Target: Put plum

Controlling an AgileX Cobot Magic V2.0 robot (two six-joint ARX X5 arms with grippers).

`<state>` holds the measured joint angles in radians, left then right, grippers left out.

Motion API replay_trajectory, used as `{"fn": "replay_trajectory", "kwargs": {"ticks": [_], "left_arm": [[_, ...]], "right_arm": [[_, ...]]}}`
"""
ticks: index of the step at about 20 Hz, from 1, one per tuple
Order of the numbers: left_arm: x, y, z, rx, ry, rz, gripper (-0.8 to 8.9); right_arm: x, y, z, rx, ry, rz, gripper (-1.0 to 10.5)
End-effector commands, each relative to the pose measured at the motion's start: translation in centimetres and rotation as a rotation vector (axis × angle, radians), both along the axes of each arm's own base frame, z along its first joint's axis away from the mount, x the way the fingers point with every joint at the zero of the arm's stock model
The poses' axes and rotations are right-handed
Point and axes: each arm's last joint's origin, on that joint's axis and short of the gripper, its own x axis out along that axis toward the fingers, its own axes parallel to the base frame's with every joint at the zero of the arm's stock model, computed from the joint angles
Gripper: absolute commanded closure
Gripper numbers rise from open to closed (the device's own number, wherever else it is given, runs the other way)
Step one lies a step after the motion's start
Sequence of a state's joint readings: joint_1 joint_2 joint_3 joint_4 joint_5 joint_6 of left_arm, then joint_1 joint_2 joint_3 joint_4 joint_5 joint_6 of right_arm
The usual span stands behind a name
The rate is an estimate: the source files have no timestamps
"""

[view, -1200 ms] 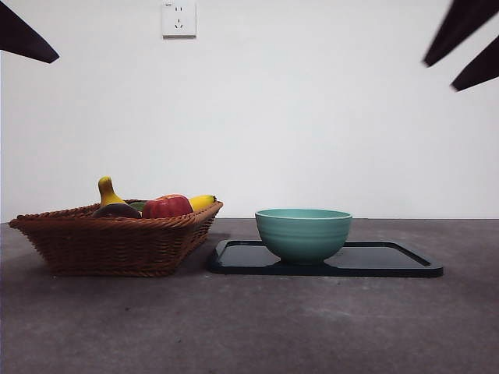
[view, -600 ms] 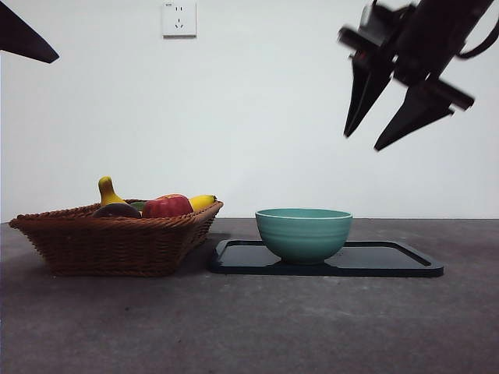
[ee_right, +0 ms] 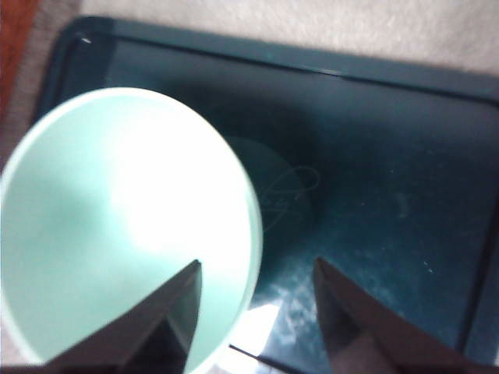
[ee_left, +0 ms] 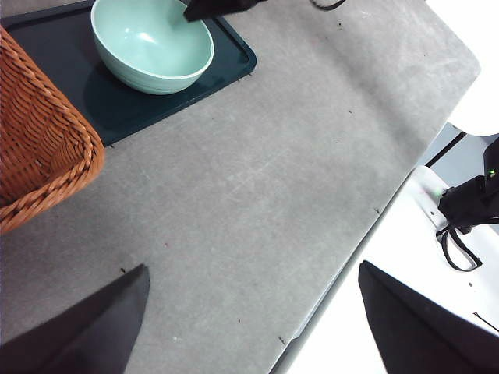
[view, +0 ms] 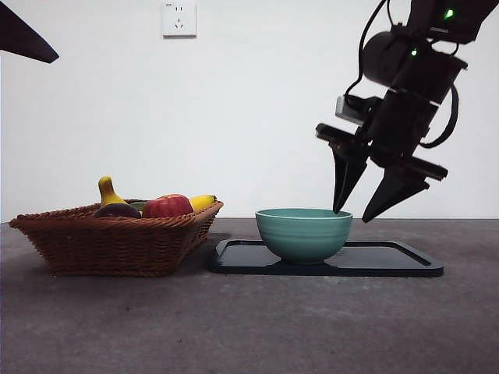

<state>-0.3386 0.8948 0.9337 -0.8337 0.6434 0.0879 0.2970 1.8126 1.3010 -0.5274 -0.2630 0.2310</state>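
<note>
The plum (view: 117, 210) is a dark rounded fruit lying in the wicker basket (view: 109, 245) at the left, beside a red apple (view: 166, 206). My right gripper (view: 351, 216) is open and empty, low over the right rim of the green bowl (view: 303, 232). In the right wrist view its jaws (ee_right: 257, 312) stand one over the bowl (ee_right: 117, 226) and one over the dark tray (ee_right: 374, 156). My left gripper (ee_left: 249, 312) is open and empty, waiting high at the left (view: 23, 35). The plum is hidden in both wrist views.
A yellow banana (view: 201, 202) and another yellow fruit (view: 107, 191) also lie in the basket. The bowl stands on the left part of the dark tray (view: 390, 261). The left wrist view shows the basket's corner (ee_left: 39, 148), the bowl (ee_left: 152, 43) and the table's edge (ee_left: 351, 257).
My right arm has come down from the top right corner to the bowl's right rim, its jaws staying open. The fruit, basket, bowl and left arm have not moved.
</note>
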Motion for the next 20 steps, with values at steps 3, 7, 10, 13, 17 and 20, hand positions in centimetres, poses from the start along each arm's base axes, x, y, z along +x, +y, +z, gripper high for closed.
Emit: {"fn": "replay_trajectory", "kwargs": {"ticks": [3, 7, 10, 13, 17, 20], "left_arm": [[0.2, -0.1, 0.2, -0.005, -0.016, -0.014, 3.85], [0.2, -0.1, 0.2, -0.005, -0.016, -0.014, 3.85], [0.2, -0.1, 0.2, -0.005, -0.016, -0.014, 3.85], [0.2, -0.1, 0.2, -0.005, -0.016, -0.014, 3.85], [0.2, -0.1, 0.2, -0.005, -0.016, -0.014, 3.85], [0.2, -0.1, 0.2, -0.005, -0.017, -0.014, 3.85]], "right_arm": [[1.0, 0.6, -1.0, -0.006, -0.012, 0.018, 8.0], [1.3, 0.7, -1.1, -0.001, -0.029, 0.018, 9.3], [1.3, 0.7, -0.9, 0.007, -0.042, 0.012, 9.4], [1.2, 0.7, 0.6, 0.016, -0.085, 0.006, 9.4], [-0.9, 0.0, 5.1, 0.039, -0.163, 0.007, 9.4], [-3.5, -0.7, 8.2, 0.033, -0.178, 0.028, 9.4]]}}
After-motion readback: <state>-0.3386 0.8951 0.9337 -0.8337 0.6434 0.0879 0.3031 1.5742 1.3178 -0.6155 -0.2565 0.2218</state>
